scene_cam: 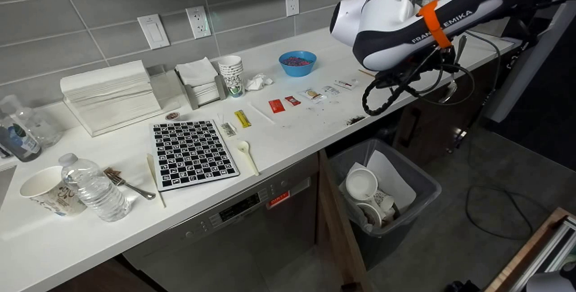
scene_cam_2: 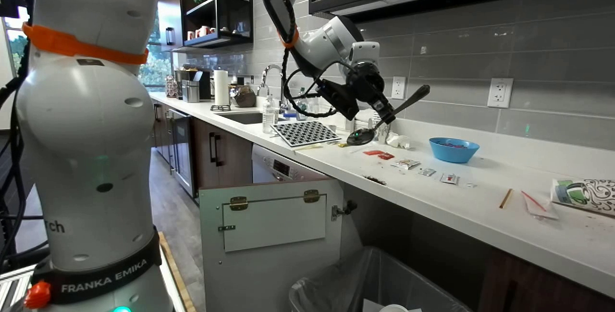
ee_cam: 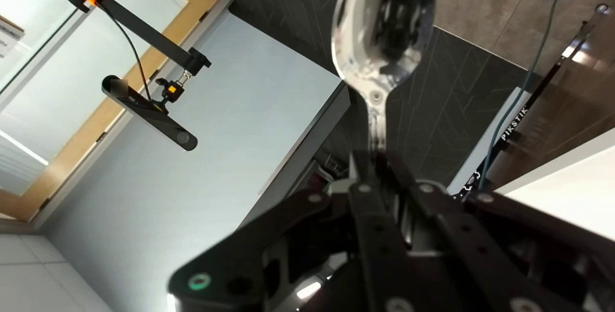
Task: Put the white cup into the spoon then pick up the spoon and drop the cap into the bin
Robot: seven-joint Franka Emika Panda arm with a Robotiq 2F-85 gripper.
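My gripper (ee_cam: 378, 163) is shut on the handle of a metal spoon (ee_cam: 377, 79). The spoon's bowl points away from the fingers, its tip cut off by the wrist view's top edge. In an exterior view the gripper (scene_cam_2: 388, 112) holds the spoon (scene_cam_2: 361, 137) tilted above the counter, bowl low, handle end up. The spoon (scene_cam: 451, 90) also shows beyond the cables. Nothing is visible in its bowl. The bin (scene_cam: 391, 243) stands low in front of the counter and also shows here (scene_cam_2: 343, 280). A round white container (scene_cam: 362, 184) lies in it; I cannot tell whether it is the white cup.
A blue bowl (scene_cam: 297, 64), red packets (scene_cam: 276, 105) and dark crumbs (scene_cam: 355, 120) are on the counter (scene_cam: 292, 134). A patterned board (scene_cam: 193, 150), pale spoon (scene_cam: 248, 157) and water bottle (scene_cam: 96, 188) stand farther along. An open cabinet door (scene_cam_2: 269, 264) stands beside the bin.
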